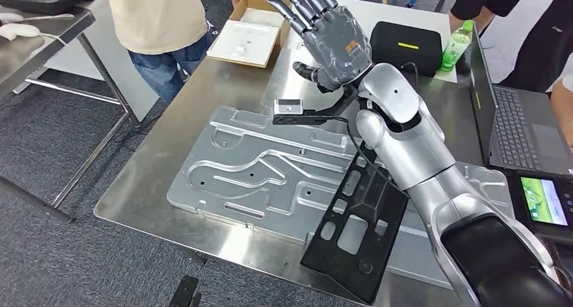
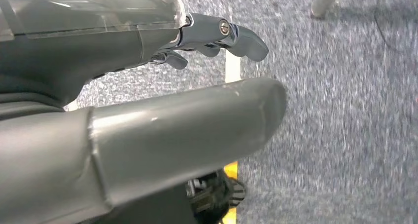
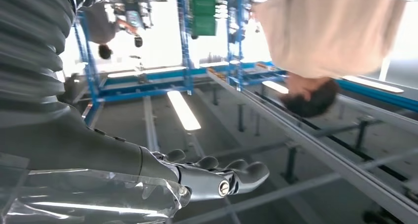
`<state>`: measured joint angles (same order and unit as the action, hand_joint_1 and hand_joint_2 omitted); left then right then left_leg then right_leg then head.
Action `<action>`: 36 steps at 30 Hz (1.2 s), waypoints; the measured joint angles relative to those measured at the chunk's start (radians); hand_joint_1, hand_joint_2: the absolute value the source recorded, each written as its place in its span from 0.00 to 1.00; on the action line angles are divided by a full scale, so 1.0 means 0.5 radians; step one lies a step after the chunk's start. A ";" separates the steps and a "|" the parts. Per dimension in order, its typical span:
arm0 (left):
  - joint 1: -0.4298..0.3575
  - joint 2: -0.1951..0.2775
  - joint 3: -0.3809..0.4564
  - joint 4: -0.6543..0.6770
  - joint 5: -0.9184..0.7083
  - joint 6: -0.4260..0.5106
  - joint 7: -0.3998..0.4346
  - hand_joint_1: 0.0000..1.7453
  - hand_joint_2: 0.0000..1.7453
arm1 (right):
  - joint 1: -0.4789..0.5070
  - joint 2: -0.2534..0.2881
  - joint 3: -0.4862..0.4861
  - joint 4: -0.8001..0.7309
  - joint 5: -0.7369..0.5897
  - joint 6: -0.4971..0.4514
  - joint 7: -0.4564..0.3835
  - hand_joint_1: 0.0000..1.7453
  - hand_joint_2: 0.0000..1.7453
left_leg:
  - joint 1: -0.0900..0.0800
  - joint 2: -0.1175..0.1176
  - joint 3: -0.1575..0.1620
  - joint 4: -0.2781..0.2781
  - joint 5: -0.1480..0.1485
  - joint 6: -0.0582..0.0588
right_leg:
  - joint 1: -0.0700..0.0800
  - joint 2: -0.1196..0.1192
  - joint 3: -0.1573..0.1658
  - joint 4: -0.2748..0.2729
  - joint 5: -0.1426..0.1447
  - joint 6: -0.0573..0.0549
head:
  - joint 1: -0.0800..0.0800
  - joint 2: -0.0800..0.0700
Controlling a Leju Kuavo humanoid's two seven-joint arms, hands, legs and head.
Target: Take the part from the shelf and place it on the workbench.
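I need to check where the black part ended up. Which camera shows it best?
The head view: the black part lies flat on the workbench, overlapping the silver plate, its near end close to the table's edge. The left wrist view looks at carpet, the right wrist view at ceiling.

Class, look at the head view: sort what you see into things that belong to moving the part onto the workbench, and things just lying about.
Belongs to the job:
black part lying on the workbench
right hand, raised, fingers apart, holding nothing

Just lying about:
silver stamped panel
cardboard box
black case
green bottle
laptop
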<state>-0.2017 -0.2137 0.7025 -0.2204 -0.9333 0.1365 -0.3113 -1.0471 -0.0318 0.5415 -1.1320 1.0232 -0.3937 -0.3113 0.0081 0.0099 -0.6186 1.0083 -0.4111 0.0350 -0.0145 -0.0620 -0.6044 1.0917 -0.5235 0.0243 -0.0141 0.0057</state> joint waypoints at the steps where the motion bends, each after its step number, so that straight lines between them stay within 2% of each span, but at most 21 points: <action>1: -0.003 -0.003 0.000 0.000 -0.001 -0.001 0.000 0.00 0.00 | -0.010 0.000 0.001 0.007 0.000 0.002 0.000 0.00 1.00 | 0.000 -0.021 -0.001 0.000 0.001 0.006 | -0.002 0.061 -0.059 0.129 -0.066 0.002 | 0.000 0.000; 3: -0.007 -0.007 0.000 0.000 -0.004 -0.004 0.004 0.00 0.00 | -0.021 -0.001 0.007 0.026 0.000 0.009 0.000 0.00 1.00 | -0.003 -0.073 0.000 0.002 0.001 0.013 | 0.002 0.113 -0.194 0.389 -0.160 -0.001 | 0.000 0.000; 4: -0.005 -0.008 0.000 0.000 -0.005 -0.006 0.008 0.00 0.00 | -0.022 0.000 0.011 0.035 0.000 0.012 0.000 0.00 1.00 | -0.004 -0.102 0.000 0.005 0.000 0.014 | 0.003 0.118 -0.230 0.440 -0.153 -0.005 | 0.000 0.000; 6: -0.001 -0.009 0.000 0.001 -0.005 -0.008 0.012 0.00 0.00 | -0.030 0.000 0.020 0.050 0.002 0.015 0.000 0.00 1.00 | -0.008 -0.163 0.002 0.014 -0.002 0.013 | 0.005 0.137 -0.197 0.312 -0.025 -0.023 | 0.000 0.000; 8: 0.000 -0.013 0.001 0.001 -0.005 -0.010 0.013 0.00 0.00 | -0.046 0.000 0.026 0.060 0.003 0.014 0.000 0.00 1.00 | -0.011 -0.217 -0.004 0.024 -0.007 0.007 | 0.001 0.226 -0.094 0.044 0.124 -0.049 | -0.001 0.000; 10: -0.002 -0.017 0.001 0.003 -0.007 -0.013 0.015 0.00 0.00 | -0.058 0.000 0.031 0.070 0.004 0.014 0.000 0.00 1.00 | -0.003 -0.259 -0.021 0.029 -0.005 -0.008 | 0.002 0.296 -0.039 -0.098 0.167 -0.059 | -0.001 0.000; 12: 0.000 -0.016 0.001 0.004 -0.013 -0.014 0.023 0.00 0.00 | -0.061 0.004 0.039 0.078 0.004 0.014 0.001 0.00 1.00 | 0.008 -0.307 -0.032 0.022 0.004 -0.034 | 0.004 0.270 -0.024 -0.125 0.160 -0.061 | 0.001 0.000; 14: 0.013 -0.013 0.001 0.005 -0.020 -0.013 0.034 0.00 0.00 | -0.062 0.008 0.045 0.085 0.001 0.008 0.007 0.00 1.00 | 0.001 -0.270 -0.046 0.052 -0.020 -0.058 | -0.005 0.215 -0.001 -0.152 0.166 -0.072 | 0.000 0.000; 17: 0.018 -0.010 0.001 0.006 -0.029 -0.012 0.043 0.00 0.00 | -0.060 0.008 0.049 0.096 -0.010 -0.004 0.017 0.00 1.00 | -0.002 -0.082 -0.197 0.368 -0.178 -0.083 | -0.009 0.130 0.021 -0.169 0.166 -0.087 | -0.008 0.000; 19: 0.019 -0.010 0.001 0.006 -0.034 -0.012 0.044 0.00 0.00 | -0.049 0.006 0.052 0.104 -0.018 -0.007 0.021 0.00 1.00 | 0.009 -0.037 -0.306 0.575 -0.239 -0.095 | -0.006 0.074 0.022 -0.167 0.160 -0.090 | -0.008 0.000; 20: 0.021 -0.008 0.001 0.006 -0.035 -0.012 0.044 0.00 0.00 | -0.042 0.004 0.053 0.108 -0.023 -0.010 0.022 0.00 1.00 | 0.012 -0.030 -0.309 0.576 -0.217 -0.098 | -0.006 0.048 0.023 -0.165 0.157 -0.089 | -0.008 0.000; 21: 0.022 -0.007 0.001 0.006 -0.035 -0.012 0.043 0.00 0.00 | -0.038 0.003 0.054 0.111 -0.028 -0.016 0.023 0.00 1.00 | 0.013 -0.021 -0.266 0.491 -0.160 -0.099 | -0.006 0.023 0.024 -0.162 0.152 -0.086 | -0.008 0.000; 23: 0.018 -0.006 0.001 0.006 -0.035 -0.013 0.040 0.00 0.00 | -0.034 0.001 0.055 0.113 -0.036 -0.031 0.023 0.00 1.00 | 0.006 0.041 -0.111 0.199 -0.039 -0.087 | -0.002 -0.022 0.031 -0.152 0.138 -0.074 | -0.008 0.000; 25: 0.009 -0.007 0.001 0.006 -0.036 -0.016 0.034 0.00 0.00 | -0.033 -0.004 0.055 0.114 -0.038 -0.043 0.023 0.00 1.00 | -0.009 0.095 -0.021 0.025 0.004 -0.065 | 0.008 -0.056 0.037 -0.145 0.126 -0.058 | -0.008 0.000; 28: 0.006 -0.008 0.001 0.006 -0.038 -0.022 0.028 0.00 0.00 | -0.019 -0.013 0.058 0.111 -0.047 -0.062 0.023 0.00 1.00 | -0.012 0.054 -0.020 0.011 0.007 -0.033 | 0.018 -0.101 0.051 -0.153 0.119 -0.030 | -0.007 0.000; 29: 0.006 -0.009 0.001 0.006 -0.038 -0.022 0.027 0.00 0.00 | -0.013 -0.016 0.059 0.108 -0.052 -0.069 0.025 0.00 1.00 | -0.007 0.034 -0.016 0.003 0.012 -0.021 | 0.015 -0.086 0.053 -0.144 0.105 -0.019 | -0.007 0.000; 31: 0.001 -0.009 0.001 0.006 -0.036 -0.018 0.025 0.00 0.00 | 0.000 -0.027 0.059 0.096 -0.063 -0.088 0.027 0.00 1.00 | 0.004 -0.002 -0.009 -0.013 0.024 0.002 | 0.005 0.007 0.004 -0.020 0.019 -0.006 | -0.006 0.000; 32: -0.004 -0.010 0.002 0.006 -0.035 -0.014 0.024 0.00 0.00 | 0.012 -0.035 0.059 0.092 -0.067 -0.098 0.027 0.00 1.00 | 0.003 -0.021 -0.009 -0.015 0.027 0.009 | 0.001 0.063 -0.051 0.103 -0.046 -0.002 | -0.006 0.000; 34: -0.012 -0.009 0.003 0.006 -0.030 -0.003 0.024 0.00 0.00 | 0.047 -0.049 0.059 0.087 -0.070 -0.114 0.027 0.00 1.00 | 0.001 -0.069 -0.011 -0.013 0.028 0.017 | 0.001 0.111 -0.178 0.358 -0.146 0.001 | -0.006 0.000; 35: -0.012 -0.007 0.006 0.006 -0.025 0.002 0.024 0.00 0.00 | 0.065 -0.054 0.059 0.086 -0.071 -0.118 0.027 0.00 1.00 | -0.001 -0.098 -0.011 -0.011 0.028 0.018 | 0.002 0.119 -0.213 0.417 -0.145 0.000 | -0.006 0.000; 36: -0.012 -0.004 0.010 0.006 -0.020 0.006 0.024 0.00 0.00 | 0.076 -0.055 0.059 0.086 -0.072 -0.121 0.027 0.00 1.00 | -0.002 -0.127 -0.011 -0.007 0.028 0.018 | 0.002 0.124 -0.211 0.394 -0.102 -0.005 | -0.006 0.000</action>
<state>-0.2077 -0.2155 0.7076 -0.2174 -0.9435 0.1397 -0.2995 -1.0091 -0.0594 0.5711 -1.0891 0.9873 -0.4543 -0.2976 0.0072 -0.0537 -0.6239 1.0047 -0.3971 0.0440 -0.0136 0.0001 -0.7097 1.2885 -0.5745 0.0220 -0.0169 0.0057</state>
